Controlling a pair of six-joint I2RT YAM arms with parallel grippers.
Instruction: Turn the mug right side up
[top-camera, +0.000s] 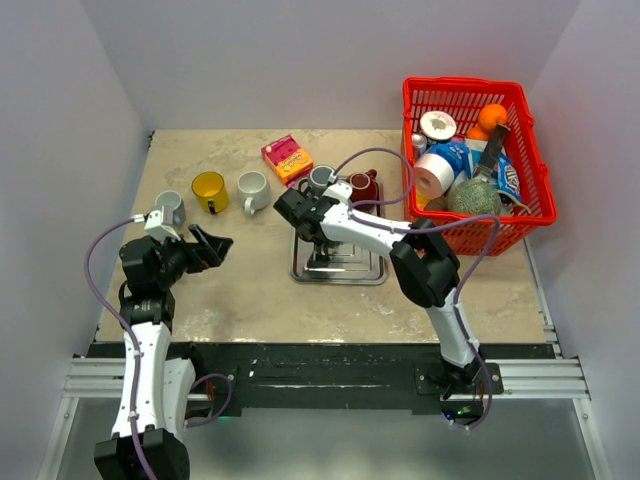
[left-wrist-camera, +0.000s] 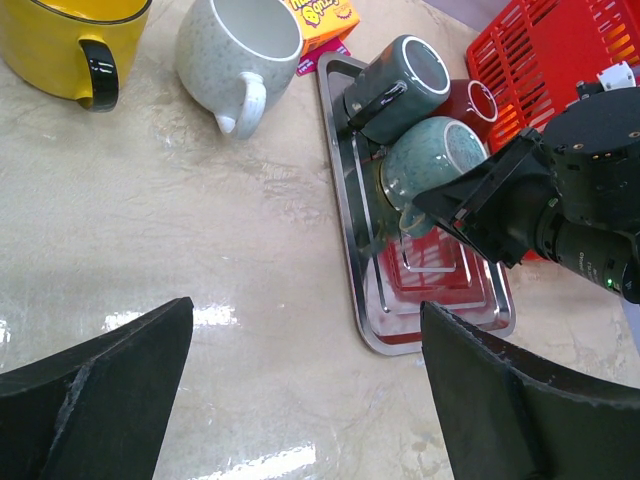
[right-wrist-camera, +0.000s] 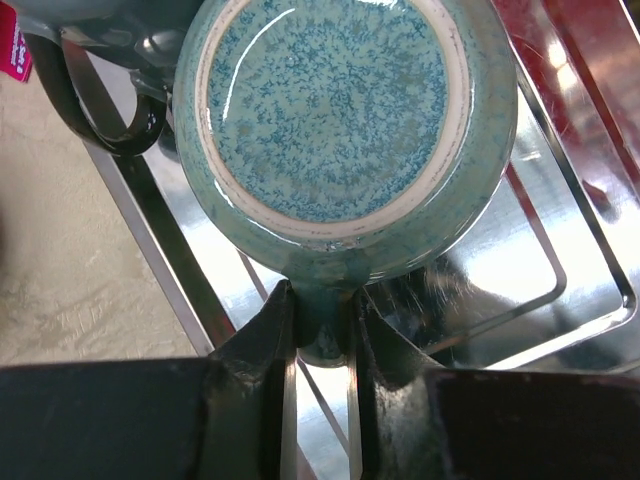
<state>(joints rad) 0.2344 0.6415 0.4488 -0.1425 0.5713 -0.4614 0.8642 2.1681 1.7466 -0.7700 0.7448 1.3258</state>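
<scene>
- Gripping the teal mug (right-wrist-camera: 330, 120) by its handle (right-wrist-camera: 322, 338): right pincer (right-wrist-camera: 320, 300) clamped on it, above the tray (right-wrist-camera: 575, 255).
- Base faces the wrist camera, so the mouth isn't up. Flip looks partway at best.
- To do: finish rotation, set down, release.
- Left pincer (left-wrist-camera: 310, 400) wide open, empty, left of the tray.

Yellow mug (top-camera: 208, 188), white mug (top-camera: 253, 190), grey mug (top-camera: 170, 207) in row on table (top-camera: 260, 290), left. Snack box (top-camera: 287, 158) behind. Metal tray (top-camera: 340, 272) centre; dark grey mug (top-camera: 321, 179), red mug (top-camera: 364, 186) at far edge. Red basket (top-camera: 470, 84) right, full: orange (top-camera: 492, 116), paper roll (top-camera: 433, 174).
</scene>
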